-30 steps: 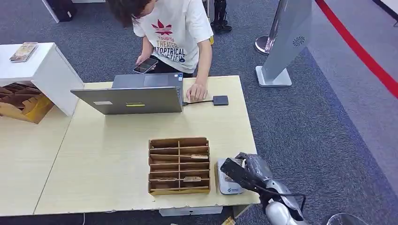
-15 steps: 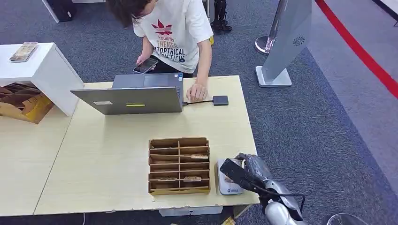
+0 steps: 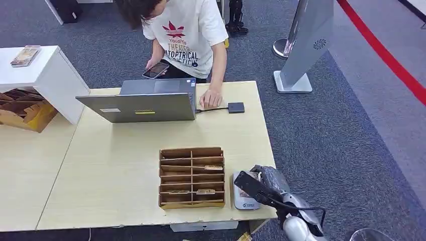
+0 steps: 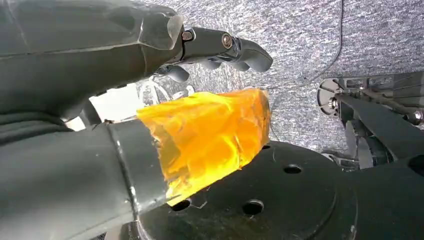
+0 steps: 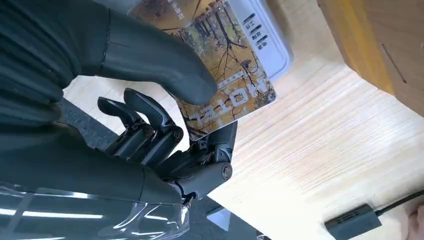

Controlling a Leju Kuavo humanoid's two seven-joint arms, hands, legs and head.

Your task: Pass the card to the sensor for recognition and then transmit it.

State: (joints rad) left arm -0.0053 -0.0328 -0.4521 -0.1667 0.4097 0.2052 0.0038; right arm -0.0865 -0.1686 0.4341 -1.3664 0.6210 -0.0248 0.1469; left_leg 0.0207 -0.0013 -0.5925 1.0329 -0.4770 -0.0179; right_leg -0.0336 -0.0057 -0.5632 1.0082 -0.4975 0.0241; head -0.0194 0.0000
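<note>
The card point(image 5: 227, 60), printed with a woodland picture and lettering, is being pinched between the thick thumb and the darker fingers point(image 5: 150, 125) of the right hand point(image 3: 261, 182), and it is lying over the pale sensor point(image 5: 267, 37) near the table's point(image 3: 125, 170) front right corner, just beside the wooden slotted organiser point(image 3: 192, 176). Whether the card is actually touching the sensor's face or hovering just above it is hard to tell from the wrist view. So the task appears to be in its recognition stage: the card is being presented to the reader, and the handing-on is not yet done.

The left hand point(image 4: 150, 65) is hanging low over the grey carpet, its fingers loosely spread and holding nothing.

Compared with a second ago, the right hand is sitting slightly lower and a touch nearer the organiser, bringing the card further over the sensor; the shift is small. The person point(image 3: 186, 30) behind the laptop point(image 3: 140, 106) is sitting in the same pose, one hand by the small black dongle point(image 3: 236, 107).
</note>
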